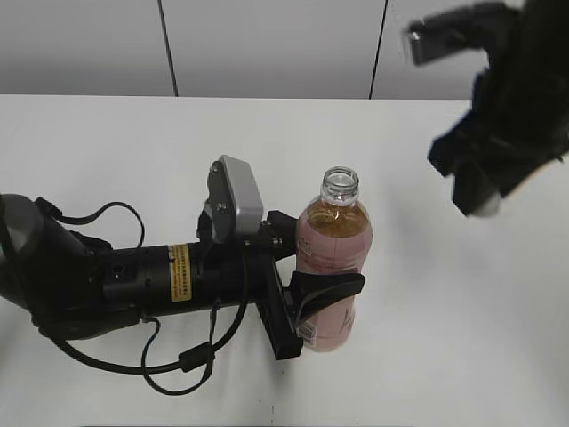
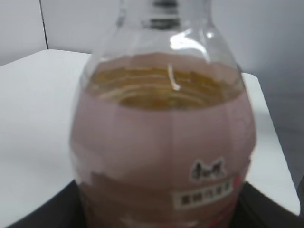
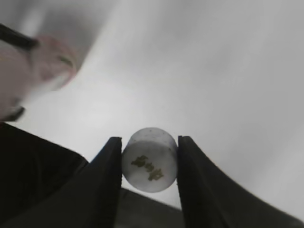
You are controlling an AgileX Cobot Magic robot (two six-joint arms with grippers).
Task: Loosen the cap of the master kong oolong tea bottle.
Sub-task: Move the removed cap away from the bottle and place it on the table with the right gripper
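Exterior view: the left gripper [image 1: 324, 298] clamps an upright, uncapped tea bottle [image 1: 333, 240] on a white table [image 1: 116, 151]; the right gripper [image 1: 484, 206] is raised, well apart. Left wrist view: bottle fills the frame. Right wrist view: fingers [image 3: 107, 183] pinch the white cap [image 3: 149, 159].

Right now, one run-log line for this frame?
left gripper: shut on bottle, upright on table | bottle neck: open, cap off | right gripper: shut on cap, raised away from bottle
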